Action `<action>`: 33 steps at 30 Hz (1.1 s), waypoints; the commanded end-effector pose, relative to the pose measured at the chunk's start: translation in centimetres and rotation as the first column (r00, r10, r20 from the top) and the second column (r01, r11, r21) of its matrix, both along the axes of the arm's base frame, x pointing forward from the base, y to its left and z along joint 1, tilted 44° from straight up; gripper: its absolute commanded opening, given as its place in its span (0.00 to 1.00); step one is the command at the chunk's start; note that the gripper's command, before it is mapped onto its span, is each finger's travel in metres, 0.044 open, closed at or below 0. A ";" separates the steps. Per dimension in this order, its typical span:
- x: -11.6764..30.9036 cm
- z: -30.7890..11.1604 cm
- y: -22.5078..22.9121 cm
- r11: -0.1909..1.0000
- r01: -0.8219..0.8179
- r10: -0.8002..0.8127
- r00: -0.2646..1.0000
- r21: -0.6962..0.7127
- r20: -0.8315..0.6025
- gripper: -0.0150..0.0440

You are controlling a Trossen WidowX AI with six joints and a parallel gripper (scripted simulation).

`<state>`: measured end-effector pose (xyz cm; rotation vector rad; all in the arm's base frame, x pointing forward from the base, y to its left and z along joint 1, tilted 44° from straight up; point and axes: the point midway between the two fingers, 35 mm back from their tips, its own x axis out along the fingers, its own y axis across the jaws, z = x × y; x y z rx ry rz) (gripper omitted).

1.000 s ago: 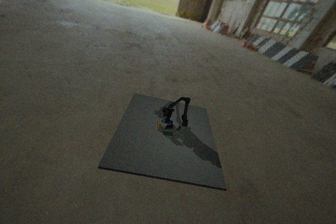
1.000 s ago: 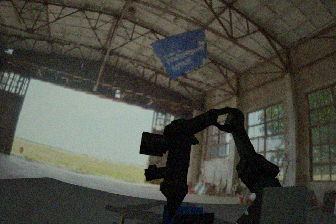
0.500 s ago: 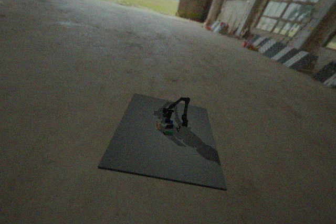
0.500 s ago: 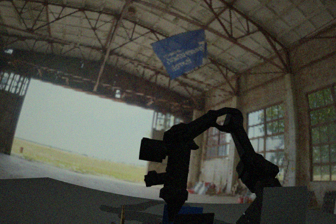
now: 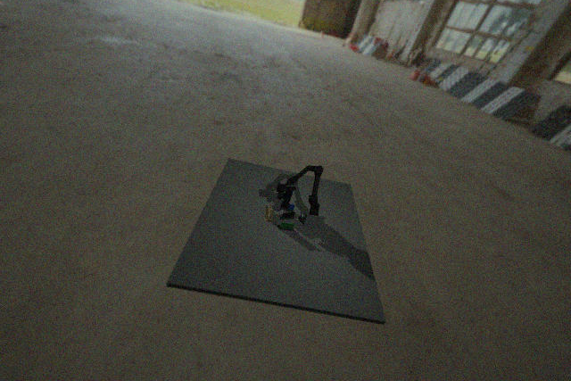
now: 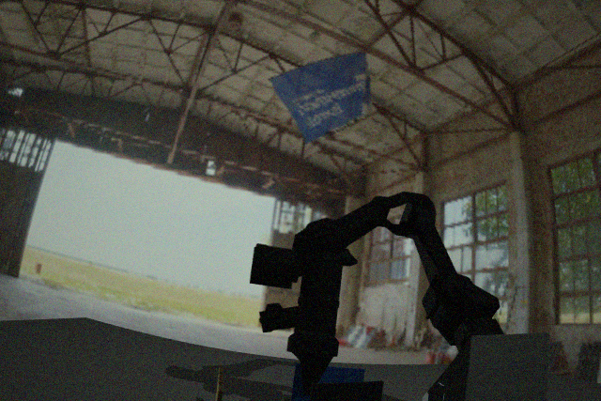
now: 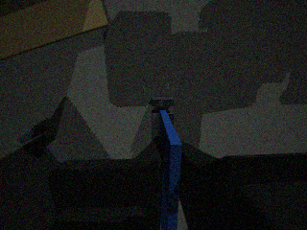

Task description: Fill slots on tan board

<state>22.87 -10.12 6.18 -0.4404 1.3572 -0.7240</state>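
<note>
While end effector [image 5: 286, 207] [image 6: 313, 383] [image 7: 164, 141] grips, blue board [image 5: 291, 207] [image 6: 342, 375] [image 7: 171, 168] stands upright (long axis unclear).

Blue boards: one [image 5: 291, 207] [image 6: 346, 375] [image 7: 176, 163], between the gripper's [image 5: 286, 206] [image 6: 313, 381] [image 7: 172, 149] fingers
Tan boards: one [image 5: 268, 212] [image 6: 219, 382] [image 7: 53, 26], standing to one side of the gripper
Green boards: one [image 5: 286, 226], near the gripper
Robot arms: one [image 5: 315, 190] [image 6: 362, 223], above the gripper
Dark square tabletops: one [image 5: 258, 261] [image 6: 97, 343], beneath the gripper

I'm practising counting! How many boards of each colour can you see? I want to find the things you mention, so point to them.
Blue: 1 board [image 5: 291, 207] [image 6: 344, 374] [image 7: 176, 144]
Green: 1 board [image 5: 286, 226]
Tan: 1 board [image 5: 268, 213] [image 6: 219, 382] [image 7: 53, 24]
Total: 3 coloured or tan boards; dark shapes uncounted, too murky.
</note>
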 end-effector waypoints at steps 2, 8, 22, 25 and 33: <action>-0.1 0.7 0.6 1.000 0.002 -0.002 1.000 0.000 -0.001 0.25; -0.1 1.6 1.5 1.000 0.002 -0.002 1.000 0.001 -0.001 0.25; -0.3 3.9 3.7 1.000 0.002 -0.002 1.000 0.003 -0.001 0.25; -0.3 4.4 4.2 1.000 0.002 -0.002 1.000 0.003 -0.002 0.25; -0.4 5.7 5.5 1.000 0.002 -0.002 1.000 0.004 -0.002 0.25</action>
